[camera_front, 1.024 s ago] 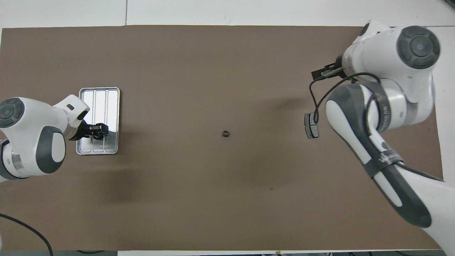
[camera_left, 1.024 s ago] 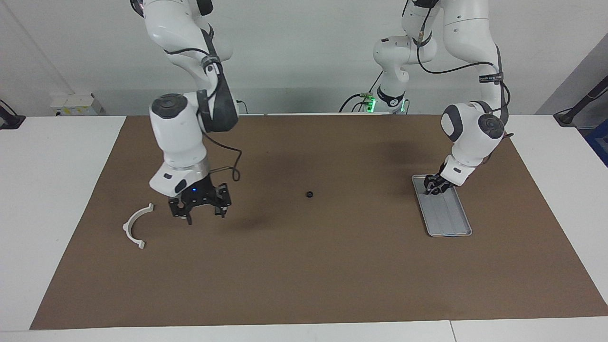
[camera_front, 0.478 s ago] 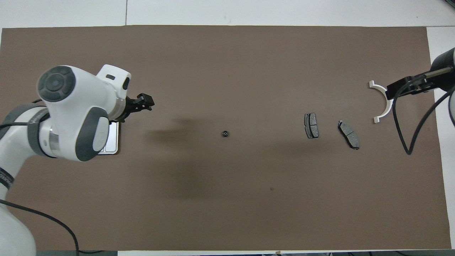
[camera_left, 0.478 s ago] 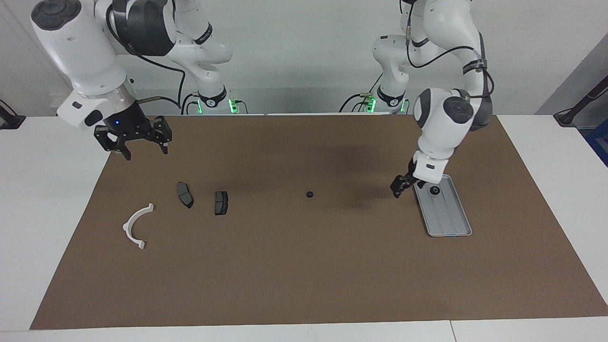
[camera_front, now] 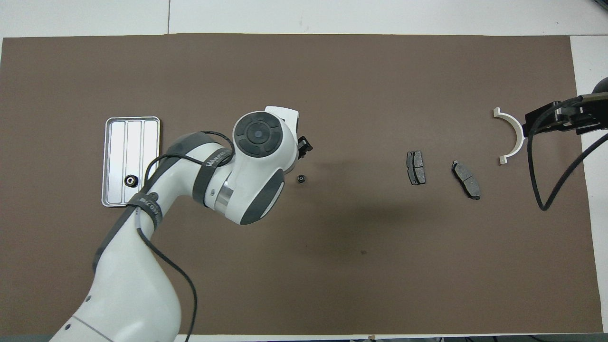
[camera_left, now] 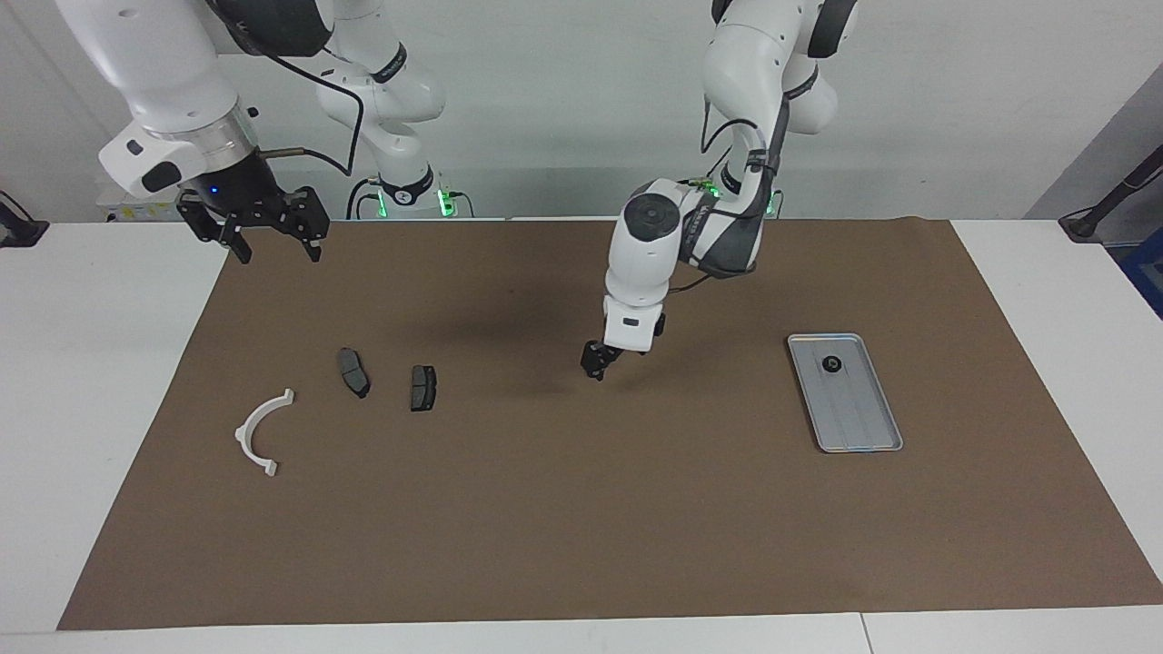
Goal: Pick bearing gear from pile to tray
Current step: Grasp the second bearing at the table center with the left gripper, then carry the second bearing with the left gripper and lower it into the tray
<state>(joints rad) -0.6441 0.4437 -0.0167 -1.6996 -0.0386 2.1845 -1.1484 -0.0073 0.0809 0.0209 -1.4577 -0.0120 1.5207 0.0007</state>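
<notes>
Left gripper [camera_left: 597, 368] is hanging low over the middle of the brown mat [camera_left: 581, 509], right above the small black ring [camera_front: 300, 178] lying loose there. Its fingertips are spread wide, and nothing is visibly pinched between them. In the facing view the gripper is covering the ring, so I cannot tell whether it is touching it. One ring [camera_left: 830, 364] is already lying in the tray [camera_left: 868, 445], at the end nearer the robots. The tray is sitting toward the left arm's end of the table.

Right gripper [camera_left: 271, 238] is waiting high over the mat's edge near its own base, fingers spread and empty. The two grey plates [camera_left: 352, 372] and the white bracket [camera_left: 258, 432] are lying untouched toward the right arm's end.

The risk I am seeing: the ring is tiny and round, so fingers coming down slightly off centre could nudge it and send it rolling across the mat, or pinch it by an edge and drop it on the way to the tray.
</notes>
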